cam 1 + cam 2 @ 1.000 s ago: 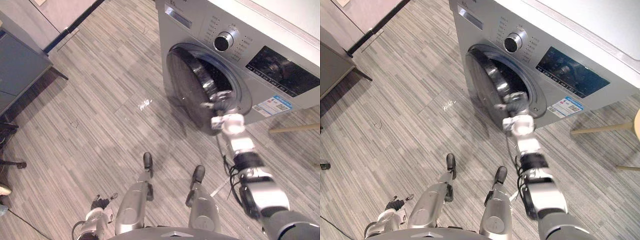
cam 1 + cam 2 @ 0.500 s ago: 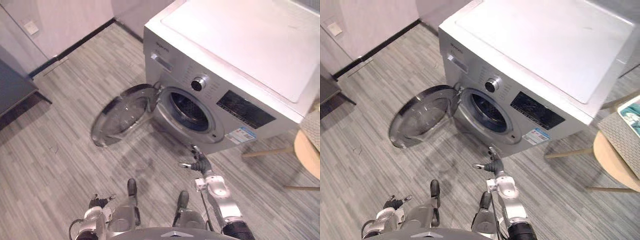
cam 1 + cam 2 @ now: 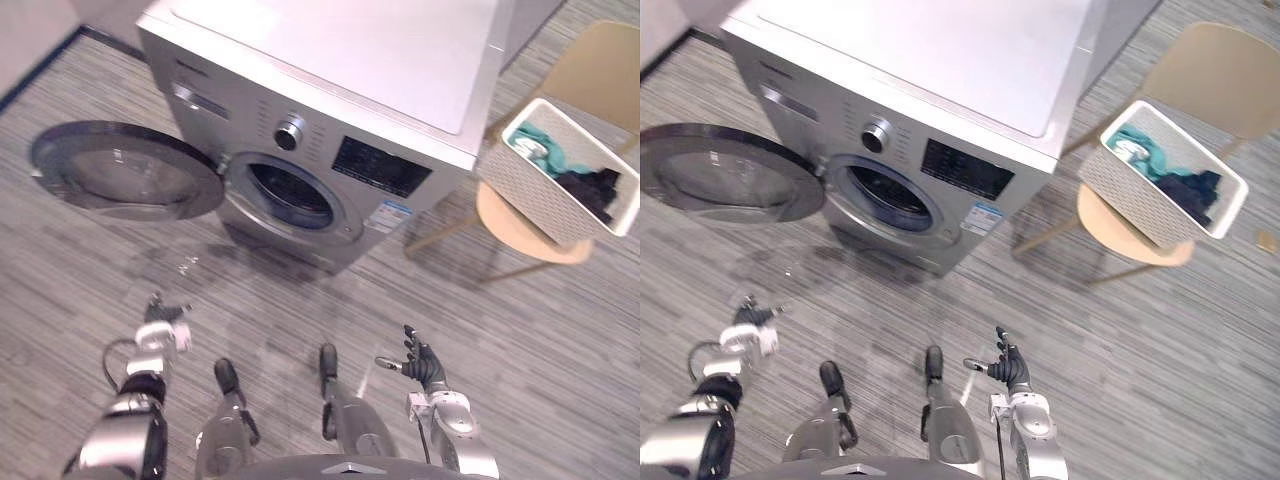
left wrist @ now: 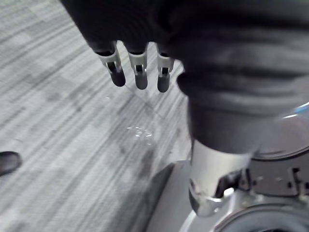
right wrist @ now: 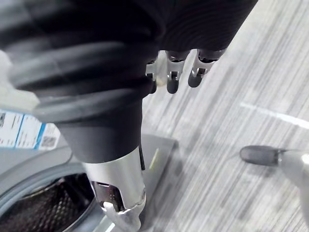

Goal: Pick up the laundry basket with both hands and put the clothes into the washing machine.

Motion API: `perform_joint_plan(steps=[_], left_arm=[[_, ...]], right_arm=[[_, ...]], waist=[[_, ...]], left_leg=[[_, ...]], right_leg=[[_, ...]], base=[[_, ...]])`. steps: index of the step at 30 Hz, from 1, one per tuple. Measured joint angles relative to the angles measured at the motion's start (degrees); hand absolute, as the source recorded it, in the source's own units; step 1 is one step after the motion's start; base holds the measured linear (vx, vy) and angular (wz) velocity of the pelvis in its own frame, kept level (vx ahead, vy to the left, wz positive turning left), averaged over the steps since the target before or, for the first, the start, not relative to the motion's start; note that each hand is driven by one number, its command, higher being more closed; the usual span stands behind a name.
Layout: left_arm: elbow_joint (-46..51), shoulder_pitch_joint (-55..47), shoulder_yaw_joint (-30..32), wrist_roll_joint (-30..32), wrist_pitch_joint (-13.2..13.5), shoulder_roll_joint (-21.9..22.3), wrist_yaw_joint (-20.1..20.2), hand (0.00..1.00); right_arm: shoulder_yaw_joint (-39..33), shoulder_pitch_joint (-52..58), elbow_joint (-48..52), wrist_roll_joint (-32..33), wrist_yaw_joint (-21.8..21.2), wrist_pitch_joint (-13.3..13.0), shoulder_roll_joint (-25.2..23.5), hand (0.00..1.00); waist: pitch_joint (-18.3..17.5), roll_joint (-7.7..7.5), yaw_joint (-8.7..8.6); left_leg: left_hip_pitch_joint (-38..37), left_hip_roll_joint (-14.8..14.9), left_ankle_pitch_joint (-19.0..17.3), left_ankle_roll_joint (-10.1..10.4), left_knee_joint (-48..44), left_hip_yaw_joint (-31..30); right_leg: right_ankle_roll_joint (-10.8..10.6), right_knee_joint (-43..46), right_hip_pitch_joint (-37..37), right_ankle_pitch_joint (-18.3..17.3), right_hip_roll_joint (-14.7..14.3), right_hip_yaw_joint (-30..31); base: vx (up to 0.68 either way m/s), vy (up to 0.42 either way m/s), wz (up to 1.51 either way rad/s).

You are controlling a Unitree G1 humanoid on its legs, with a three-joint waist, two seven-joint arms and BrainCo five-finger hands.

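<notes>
The white woven laundry basket [image 3: 530, 195] stands on a tan chair [image 3: 515, 228] to the right of the washing machine [image 3: 330, 70]. Teal and dark clothes [image 3: 560, 165] lie inside it. The machine's round door [image 3: 125, 170] is swung wide open to the left, baring the drum opening [image 3: 290, 195]. My left hand [image 3: 160, 328] hangs low at the left over the floor, its fingers [image 4: 140, 72] straight and holding nothing. My right hand [image 3: 425, 365] is low at the right, well short of the basket, with relaxed fingers [image 5: 174, 77] and nothing in them.
Grey striped wood flooring [image 3: 560, 340] stretches between me and the chair. The open door takes up the floor space left of the machine. The chair's back [image 3: 600, 70] rises behind the basket.
The camera has swung right, bringing the basket and chair into view. The washer door went from nearly shut to wide open. My right hand left the door and moved well away.
</notes>
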State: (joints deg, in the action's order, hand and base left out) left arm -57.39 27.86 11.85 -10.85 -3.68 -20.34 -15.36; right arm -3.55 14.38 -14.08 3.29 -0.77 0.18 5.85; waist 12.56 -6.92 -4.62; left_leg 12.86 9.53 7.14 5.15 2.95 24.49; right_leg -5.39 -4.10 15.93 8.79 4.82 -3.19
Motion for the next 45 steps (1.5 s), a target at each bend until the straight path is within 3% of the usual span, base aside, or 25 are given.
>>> perform_joint_plan(steps=[3,7,12,16,22,26,29,32,34,35,39,41,45], left_arm=[[-0.1,7.0,3.0,-3.7,0.5,-4.3,-2.5,0.0],[-2.1,15.4,3.7,-5.0,0.5,-9.0,-4.9,0.0],[-2.4,19.6,3.5,-4.8,0.1,-10.2,-6.0,0.0],[-2.2,21.5,3.3,-4.6,0.3,-11.4,-6.5,0.0],[-2.2,21.3,3.7,-3.5,0.4,-12.1,-7.7,0.0],[2.6,14.3,3.9,-3.5,1.2,-8.8,-7.8,0.0],[9.0,-0.5,1.3,-3.5,2.2,1.6,-6.8,0.0],[10.1,-11.3,-3.3,-2.2,2.3,8.2,-3.8,0.0],[8.0,-18.8,-4.1,-1.6,2.1,12.4,-0.5,0.0],[5.6,-22.3,-4.4,-1.5,2.1,13.8,1.2,0.0],[0.9,-28.9,-4.1,1.5,2.0,14.6,5.3,0.0],[-1.8,-31.2,-3.1,4.5,1.9,14.2,6.9,0.0],[-5.2,-33.3,0.6,4.9,1.1,14.2,9.3,0.0]], right_arm=[[0.7,1.2,1.2,1.8,0.0,-0.1,-1.7,0.0],[3.1,1.2,2.0,3.4,0.0,-0.6,-1.9,0.0],[7.2,1.2,2.1,4.2,-0.5,-1.5,-1.9,0.0],[8.1,1.1,2.1,4.2,-1.7,-1.7,-2.0,0.0],[9.3,1.1,2.0,4.2,-1.8,-1.8,-1.9,0.0],[9.7,1.0,1.7,4.0,-1.7,-1.7,-1.9,0.0],[8.2,-2.4,-6.1,2.8,-1.5,-1.4,-2.5,0.0],[3.2,-5.8,-13.2,0.8,-0.9,-0.9,-3.2,0.0],[-1.0,-8.0,-18.8,-0.3,0.7,-0.2,-3.0,0.0],[-2.9,-8.4,-22.0,-1.5,1.3,0.3,-2.7,0.0],[-8.7,-9.6,-33.2,-2.9,2.3,2.2,-2.1,0.0],[-12.4,-10.3,-38.1,-3.8,2.7,2.7,-1.4,0.0],[-20.5,-9.0,-45.6,-3.8,3.1,4.1,-1.0,0.0]], waist=[[1.0,-2.62,-0.51],[1.8,-3.05,-0.6],[2.3,-3.23,-0.54],[4.2,-4.41,-0.25],[4.8,-4.74,-0.41],[4.9,-4.63,-0.15],[5.6,-3.37,0.72],[5.5,-2.03,2.07],[4.9,-0.02,3.67],[3.9,1.82,4.3],[0.7,5.84,5.54],[-2.0,6.38,5.83],[-4.8,5.68,5.87]], left_leg=[[3.9,2.1,-3.1,0.2,-6.8,0.6],[8.7,7.0,-9.2,0.7,-18.5,0.6],[12.3,9.6,-13.2,0.7,-25.2,-1.4],[13.7,9.4,-13.6,0.2,-26.9,-2.7],[14.7,9.4,-13.4,0.1,-27.8,-4.0],[14.2,9.1,-12.9,-0.4,-27.9,-4.4],[10.8,7.1,-12.4,-0.5,-25.8,-6.6],[7.9,4.8,-11.4,-0.9,-22.7,-7.4],[4.8,2.4,-9.9,-1.3,-18.8,-7.8],[3.2,1.0,-9.0,-1.4,-16.4,-8.4],[-3.9,-2.5,-5.6,-1.7,-8.3,-10.3],[-7.6,-3.6,-4.0,-1.6,-4.0,-10.9],[-12.0,-5.1,-1.6,-1.6,1.1,-14.7]], right_leg=[[0.0,-0.5,1.6,1.1,-0.7,1.4],[-1.6,-0.5,2.4,3.3,-3.1,3.1],[-1.9,-0.5,2.3,3.6,-4.1,3.2],[-1.4,-0.5,2.3,3.0,-3.7,2.6],[-0.3,-0.5,2.2,2.5,-3.9,1.7],[-0.2,-0.5,1.2,2.6,-3.8,0.7],[0.0,-0.5,-3.2,0.7,-2.5,-2.3],[-0.5,-0.5,-6.0,-0.7,-0.9,-4.3],[-0.8,0.5,-8.0,-2.1,0.8,-5.8],[-0.9,1.5,-8.7,-3.3,1.8,-6.9],[-1.9,3.7,-12.9,-6.3,3.7,-9.6],[-2.2,4.0,-15.1,-7.4,4.3,-10.7],[-2.6,5.6,-19.0,-10.2,5.0,-14.9]], base=[[0.01,-0.047,-0.24],[0.0,-0.029,-0.31],[-0.04,-0.006,-0.02],[-0.06,-0.023,0.16],[-0.01,-0.059,0.06],[0.05,-0.043,0.11],[0.09,-0.012,0.49],[0.08,0.01,0.54],[0.05,0.048,0.52],[0.05,0.052,0.52],[0.06,0.04,0.49],[0.07,0.004,0.3],[0.06,0.004,0.57]])
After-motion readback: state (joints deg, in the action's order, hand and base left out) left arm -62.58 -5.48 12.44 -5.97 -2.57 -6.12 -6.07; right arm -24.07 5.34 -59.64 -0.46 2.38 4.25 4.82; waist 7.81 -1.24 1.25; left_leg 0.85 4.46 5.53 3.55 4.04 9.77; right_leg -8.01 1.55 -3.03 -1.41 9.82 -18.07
